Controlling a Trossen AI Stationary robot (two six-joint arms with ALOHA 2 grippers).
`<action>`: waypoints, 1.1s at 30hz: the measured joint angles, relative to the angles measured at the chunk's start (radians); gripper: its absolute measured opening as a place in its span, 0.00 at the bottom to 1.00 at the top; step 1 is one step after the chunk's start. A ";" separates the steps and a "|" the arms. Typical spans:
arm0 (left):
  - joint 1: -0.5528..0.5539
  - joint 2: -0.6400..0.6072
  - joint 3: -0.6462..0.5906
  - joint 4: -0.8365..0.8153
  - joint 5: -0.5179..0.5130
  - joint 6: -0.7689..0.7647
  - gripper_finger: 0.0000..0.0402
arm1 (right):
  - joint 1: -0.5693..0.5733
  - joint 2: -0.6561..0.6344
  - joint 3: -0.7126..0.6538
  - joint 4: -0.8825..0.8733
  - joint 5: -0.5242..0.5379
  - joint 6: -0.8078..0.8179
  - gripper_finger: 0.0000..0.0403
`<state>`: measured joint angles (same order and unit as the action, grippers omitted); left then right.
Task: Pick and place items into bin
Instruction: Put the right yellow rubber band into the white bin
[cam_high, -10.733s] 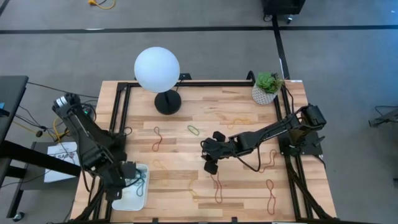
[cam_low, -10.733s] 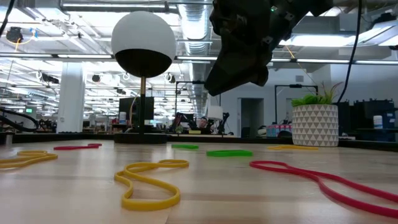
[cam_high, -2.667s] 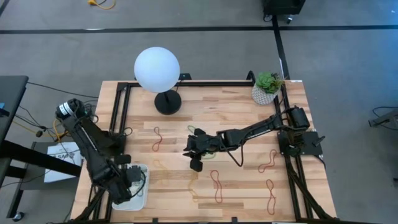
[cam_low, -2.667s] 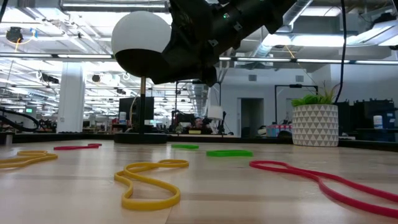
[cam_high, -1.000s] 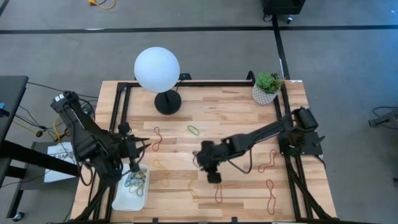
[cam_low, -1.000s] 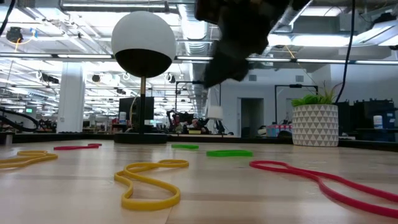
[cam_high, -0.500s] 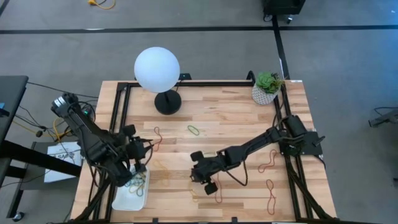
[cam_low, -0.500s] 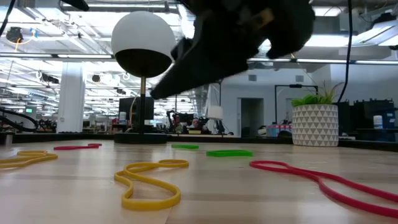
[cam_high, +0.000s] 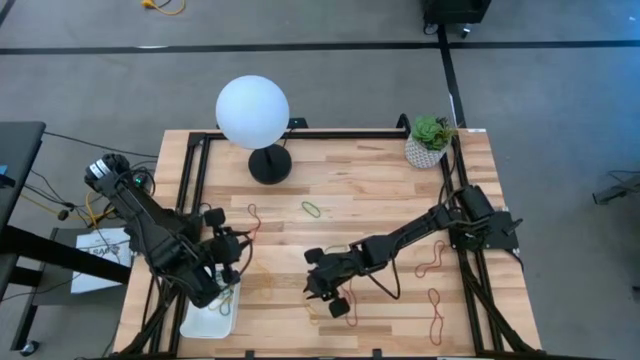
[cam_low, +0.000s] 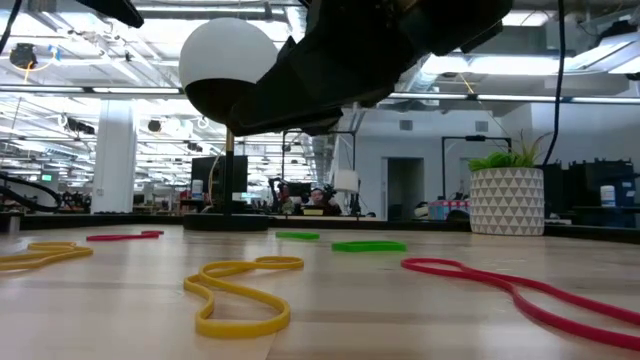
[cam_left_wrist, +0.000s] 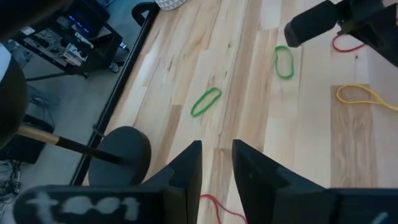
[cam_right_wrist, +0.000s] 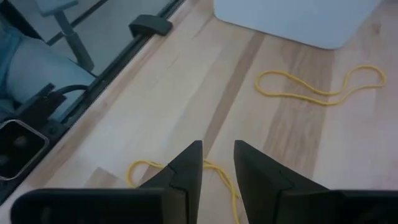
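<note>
Rubber bands lie scattered on the wooden table: a green one (cam_high: 312, 209), red ones (cam_high: 252, 222) (cam_high: 432, 258), yellow ones (cam_high: 258, 268) (cam_right_wrist: 317, 87). The white bin (cam_high: 205, 318) sits at the table's near left corner, partly under my left arm, with a few bands (cam_high: 226, 294) inside. My left gripper (cam_high: 235, 256) (cam_left_wrist: 216, 152) hovers just beyond the bin's far right corner, partly open and holding nothing. My right gripper (cam_high: 315, 292) (cam_right_wrist: 217, 152) hangs partly open over a yellow band (cam_right_wrist: 146, 167) near the table's near edge, pointing toward the bin (cam_right_wrist: 298, 18).
A white globe lamp (cam_high: 253, 110) on a black base (cam_high: 269, 163) and a potted plant (cam_high: 430, 142) stand along the far edge. A black frame rail (cam_right_wrist: 106, 68) borders the table. More red bands (cam_high: 436, 310) lie near the right edge. My right arm (cam_low: 360, 60) fills the top of the low view.
My right gripper has swung toward the table's near edge and a little left, ending over the yellow band by the near edge. My left gripper has moved well away from the near edge and a little right, from over the bin to beyond its far right corner. The yellow band in front of the plant has gone from the table.
</note>
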<state>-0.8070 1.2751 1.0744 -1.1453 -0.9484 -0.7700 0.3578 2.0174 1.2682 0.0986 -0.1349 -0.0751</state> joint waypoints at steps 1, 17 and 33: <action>0.000 0.002 0.000 0.004 0.000 0.000 0.20 | 0.000 0.000 0.000 0.001 0.003 0.003 0.22; 0.000 0.002 0.000 0.060 0.002 0.007 0.20 | -0.013 0.112 0.050 0.025 -0.017 0.068 0.22; 0.000 0.002 0.000 0.063 0.003 0.015 0.20 | -0.021 0.223 0.053 0.034 -0.024 0.125 0.21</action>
<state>-0.8070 1.2770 1.0748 -1.0818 -0.9453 -0.7551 0.3368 2.2409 1.3212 0.1324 -0.1584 0.0503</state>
